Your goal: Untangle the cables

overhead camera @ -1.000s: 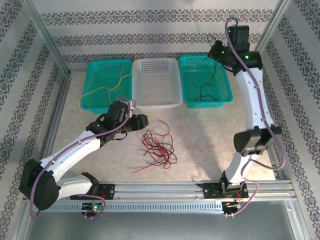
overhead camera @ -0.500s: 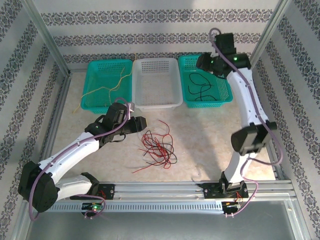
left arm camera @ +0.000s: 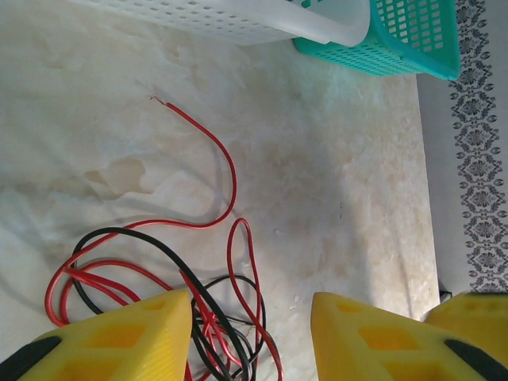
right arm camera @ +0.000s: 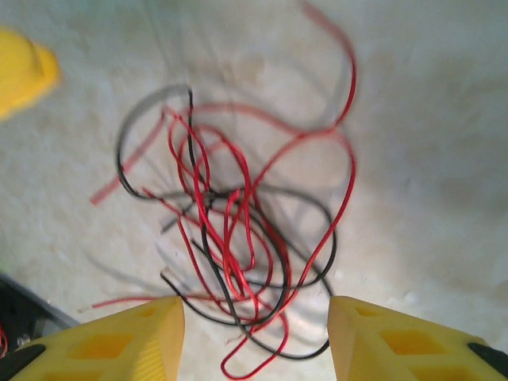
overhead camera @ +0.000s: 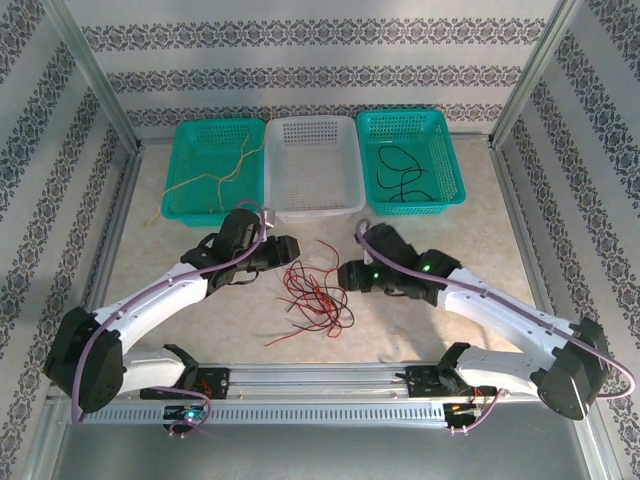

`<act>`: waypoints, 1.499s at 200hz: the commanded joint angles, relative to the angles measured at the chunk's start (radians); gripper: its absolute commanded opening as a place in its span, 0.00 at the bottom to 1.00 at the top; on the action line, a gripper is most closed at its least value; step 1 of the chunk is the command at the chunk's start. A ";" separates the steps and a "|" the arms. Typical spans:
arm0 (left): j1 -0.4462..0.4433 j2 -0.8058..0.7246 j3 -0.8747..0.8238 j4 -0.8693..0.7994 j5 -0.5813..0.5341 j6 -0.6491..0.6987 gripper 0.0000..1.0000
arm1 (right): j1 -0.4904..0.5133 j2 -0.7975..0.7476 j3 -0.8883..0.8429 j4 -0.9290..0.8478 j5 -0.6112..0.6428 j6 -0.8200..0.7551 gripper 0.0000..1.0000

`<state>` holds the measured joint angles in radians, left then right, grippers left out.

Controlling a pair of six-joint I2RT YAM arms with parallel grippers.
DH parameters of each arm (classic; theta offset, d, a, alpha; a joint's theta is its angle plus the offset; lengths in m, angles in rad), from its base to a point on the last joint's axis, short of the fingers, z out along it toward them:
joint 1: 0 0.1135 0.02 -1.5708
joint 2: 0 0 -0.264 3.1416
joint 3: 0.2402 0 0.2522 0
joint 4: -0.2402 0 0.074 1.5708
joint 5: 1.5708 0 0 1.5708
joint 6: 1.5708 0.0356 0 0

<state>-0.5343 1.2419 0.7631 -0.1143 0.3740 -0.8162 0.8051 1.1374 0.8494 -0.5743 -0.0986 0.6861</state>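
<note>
Tabletop (overhead camera: 450, 235), arms (overhead camera: 160, 295) (overhead camera: 500, 305) low beside tangled cables (overhead camera: 315, 292)

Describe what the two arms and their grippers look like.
Both arms, the left arm and the right arm, have white links, black joints and a purple cable running along each. Small green lights glow on the right arm. The left gripper and right gripper carry blocky yellow fingers with black patches.

No legible text or labels
</note>
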 commanded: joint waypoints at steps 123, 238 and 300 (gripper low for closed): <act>0.011 0.003 0.005 0.054 0.024 -0.019 0.46 | 0.072 0.333 -0.036 0.316 -0.064 0.143 0.24; -0.015 0.100 -0.063 0.189 0.051 -0.102 0.42 | 0.063 0.006 0.178 0.058 0.085 -0.076 0.00; -0.013 0.079 -0.023 0.097 0.027 -0.033 0.41 | 0.063 -0.108 0.341 -0.020 0.123 -0.216 0.00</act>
<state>-0.5373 1.3407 0.7090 0.0162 0.4110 -0.8970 0.8726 1.0653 1.1164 -0.5293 -0.0311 0.5629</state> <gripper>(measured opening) 0.412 0.057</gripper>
